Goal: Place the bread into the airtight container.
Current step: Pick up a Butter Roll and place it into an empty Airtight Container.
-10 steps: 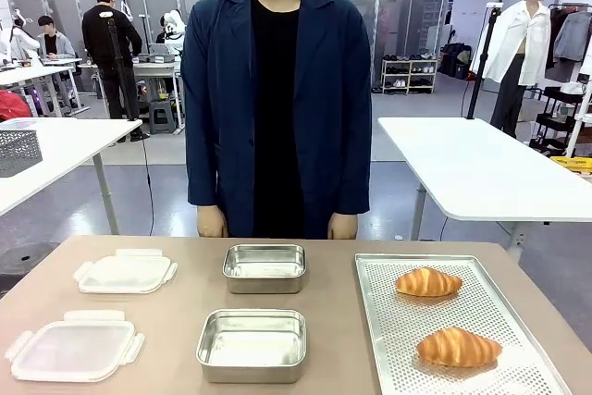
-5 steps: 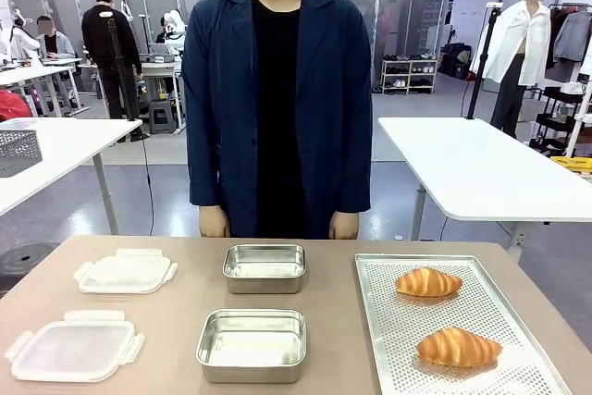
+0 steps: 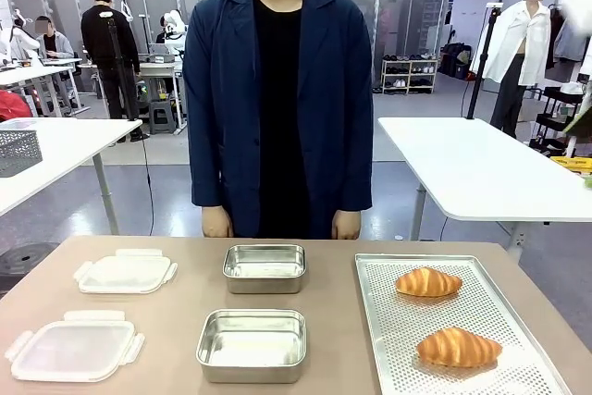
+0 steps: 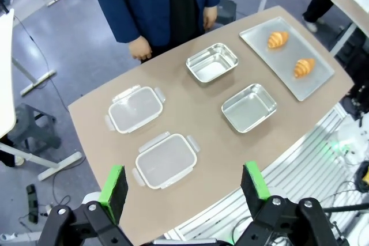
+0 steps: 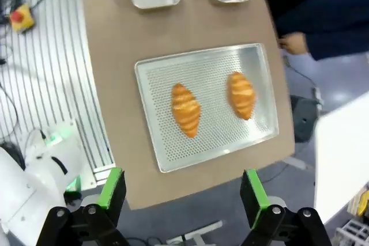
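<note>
Two golden croissants, the bread [image 3: 428,281] [image 3: 459,347], lie on a perforated metal tray [image 3: 398,321] at the table's right. Two empty steel containers [image 3: 265,267] [image 3: 252,344] sit mid-table, one behind the other. Their clear lids [image 3: 125,272] [image 3: 74,349] lie to the left. My left gripper [image 4: 183,182] hangs open high above the table's left end, to the near side of the lids [image 4: 165,161]. My right gripper [image 5: 182,190] is open too, high up beyond the table's right end. Neither gripper holds anything.
A person in a dark blue coat [image 3: 277,99] stands at the far edge with both hands [image 3: 212,221] down by the table rim. Bare brown tabletop [image 3: 176,298] lies between lids, containers and tray. Beyond the near table edge are aluminium rails [image 5: 34,73].
Nothing on the table has moved. A pale blur has come in at the front view's upper right edge.
</note>
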Available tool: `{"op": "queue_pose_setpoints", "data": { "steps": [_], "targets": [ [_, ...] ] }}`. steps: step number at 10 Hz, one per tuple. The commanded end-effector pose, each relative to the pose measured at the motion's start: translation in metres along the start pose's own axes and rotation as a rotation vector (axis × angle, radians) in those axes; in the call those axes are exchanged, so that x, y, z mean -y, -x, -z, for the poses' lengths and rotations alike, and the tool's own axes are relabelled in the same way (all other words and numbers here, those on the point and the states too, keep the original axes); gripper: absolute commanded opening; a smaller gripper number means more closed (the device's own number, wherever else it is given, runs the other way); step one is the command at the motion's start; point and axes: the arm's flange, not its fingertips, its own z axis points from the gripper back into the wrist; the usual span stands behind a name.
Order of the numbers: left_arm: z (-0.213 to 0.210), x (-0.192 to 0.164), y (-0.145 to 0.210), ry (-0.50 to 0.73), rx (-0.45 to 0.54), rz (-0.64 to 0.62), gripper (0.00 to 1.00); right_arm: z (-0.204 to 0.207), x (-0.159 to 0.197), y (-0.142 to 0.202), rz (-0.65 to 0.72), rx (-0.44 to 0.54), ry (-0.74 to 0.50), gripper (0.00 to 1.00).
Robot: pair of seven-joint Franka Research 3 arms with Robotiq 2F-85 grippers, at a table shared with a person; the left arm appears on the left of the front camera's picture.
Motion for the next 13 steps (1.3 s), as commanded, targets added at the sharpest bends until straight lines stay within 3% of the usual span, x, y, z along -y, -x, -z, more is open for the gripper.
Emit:
{"op": "queue_pose_setpoints", "data": {
  "steps": [1,2,3,4,6,8,9,10,13],
  "targets": [
    [0.000,-0.001,-0.002,-0.001,0.003,0.001,1.00,0.063,0.019,-0.002,-0.091,-0.063,-0.085,1.00],
    [0.000,-0.001,-0.002,-0.001,0.003,0.001,1.00,0.098,0.021,0.000,-0.123,-0.103,-0.085,1.00],
    [0.000,-0.001,-0.002,-0.001,0.003,0.001,1.00,0.135,0.020,0.004,-0.169,-0.208,-0.016,1.00],
    [0.000,-0.001,-0.002,-0.001,0.003,0.001,1.00,0.160,0.024,0.011,-0.192,-0.150,-0.051,1.00],
    [0.000,-0.001,-0.002,-0.001,0.003,0.001,1.00,0.200,0.026,0.023,-0.214,-0.152,-0.078,1.00],
    [0.000,-0.001,-0.002,-0.001,0.003,0.001,1.00,0.216,0.025,0.028,-0.199,-0.169,-0.099,1.00],
    [0.000,-0.001,-0.002,-0.001,0.003,0.001,1.00,0.211,0.027,0.027,-0.162,-0.227,-0.074,1.00],
    [0.000,-0.001,-0.002,-0.001,0.003,0.001,1.00,0.210,0.028,0.021,-0.186,-0.176,-0.102,1.00],
    [0.000,-0.001,-0.002,-0.001,0.003,0.001,1.00,0.210,0.028,0.021,-0.186,-0.176,-0.102,1.00]
  ]
}}
